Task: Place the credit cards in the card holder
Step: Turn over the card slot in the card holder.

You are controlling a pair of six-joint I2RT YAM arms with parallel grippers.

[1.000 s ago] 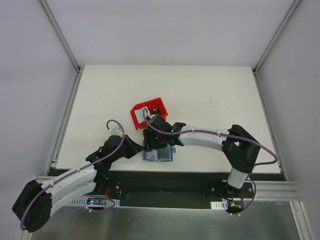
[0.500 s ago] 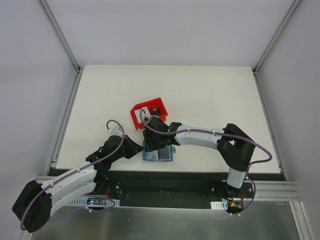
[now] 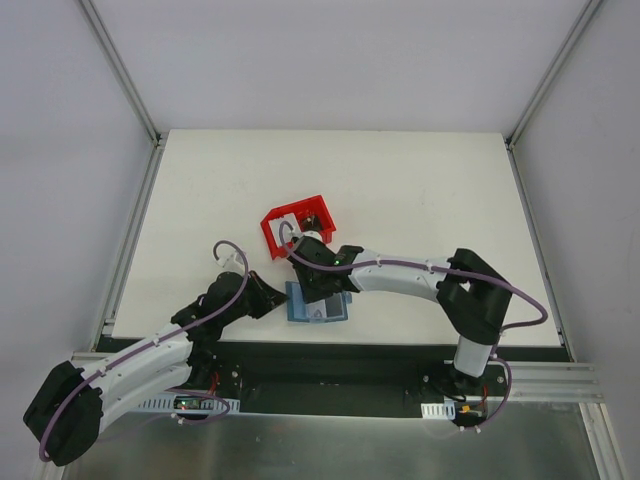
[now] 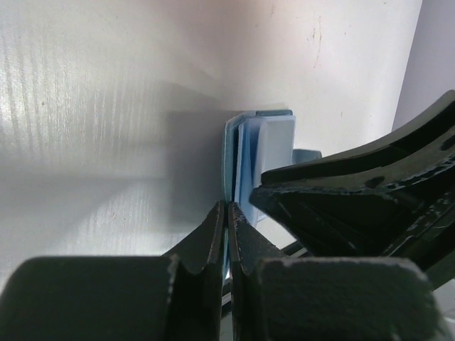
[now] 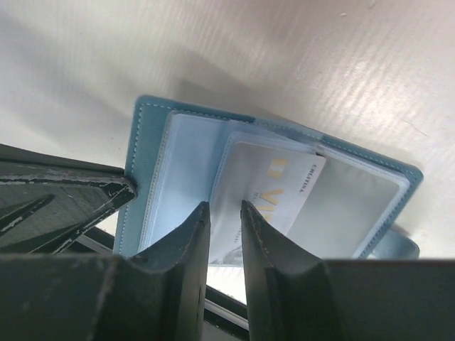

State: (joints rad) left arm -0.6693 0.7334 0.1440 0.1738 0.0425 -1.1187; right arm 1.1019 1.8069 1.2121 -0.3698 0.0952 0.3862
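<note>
On R wrist cam alone, gold-print card sits in holder.

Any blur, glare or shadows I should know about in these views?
Left wrist view: the left gripper looms soft and dark, shadow on the table beside the card holder. Right wrist view: sheen on the clear pockets. Top view: even light, sharp.

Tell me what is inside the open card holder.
A pale card with gold lettering lies among the clear sleeves of the card holder. The right fingers cover its lower end; any cards beneath are hidden.
</note>
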